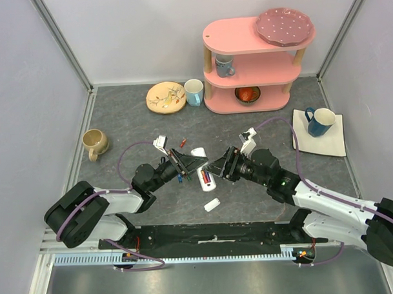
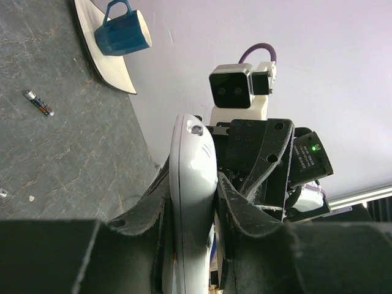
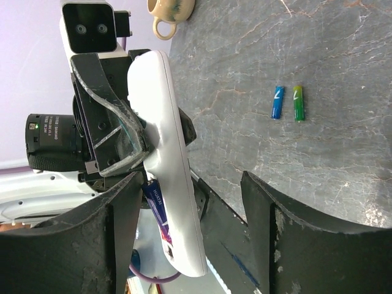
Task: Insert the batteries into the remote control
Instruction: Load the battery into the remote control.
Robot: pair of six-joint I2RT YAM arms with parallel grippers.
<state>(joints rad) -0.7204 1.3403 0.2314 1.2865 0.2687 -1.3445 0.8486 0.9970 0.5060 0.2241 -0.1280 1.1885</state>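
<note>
My left gripper is shut on the middle of the white remote control and holds it above the table. The remote stands edge-on between the jaws in the left wrist view. My right gripper is open, its jaws either side of the remote's lower end. A blue battery lies at the remote's back, close to one finger. Blue and green batteries lie on the table. A dark battery and a red one also lie loose.
A small white back cover lies near the front. A beige mug stands left, a blue mug on a white mat right. A patterned plate, a white mug and a pink shelf stand at the back.
</note>
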